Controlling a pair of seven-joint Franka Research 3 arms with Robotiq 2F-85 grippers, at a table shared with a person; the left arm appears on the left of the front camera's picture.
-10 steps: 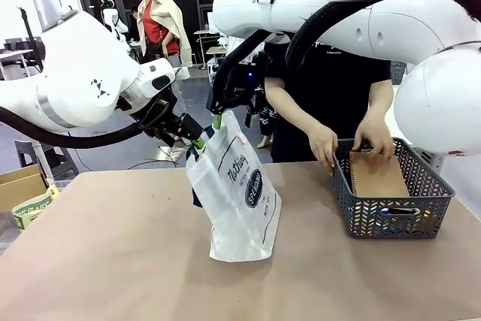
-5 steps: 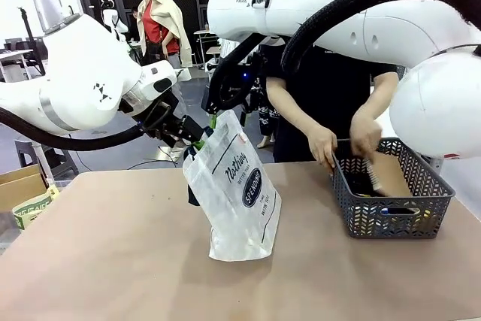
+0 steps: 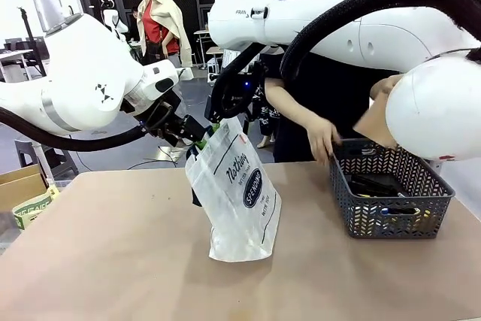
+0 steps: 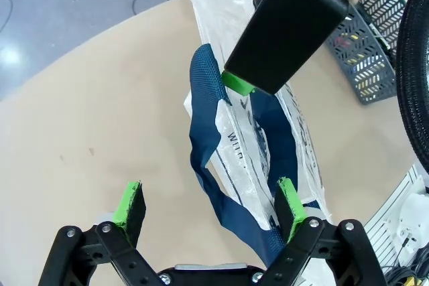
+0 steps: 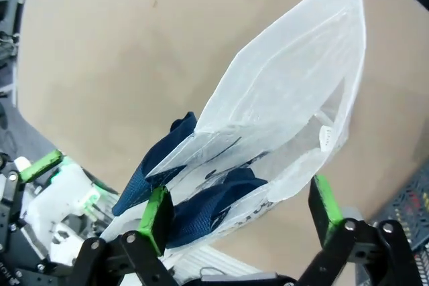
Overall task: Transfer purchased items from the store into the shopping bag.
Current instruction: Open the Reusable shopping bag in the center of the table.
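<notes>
**Shopping bag** (image 3: 239, 201): translucent white with navy handles, standing tilted on the table (image 3: 105, 253), mouth upward.
**Left gripper** (image 4: 208, 195): at the bag's upper left edge. Jaws are spread wide, with a navy handle and the bag's rim between the fingers.
**Right gripper** (image 5: 240, 191): just above the bag's mouth, jaws spread wide across the rim.
**Grey lattice basket** (image 3: 391, 212): well to the bag's right.
**Person's hand** (image 3: 323, 142): on the basket rim nearest the bag.
</notes>
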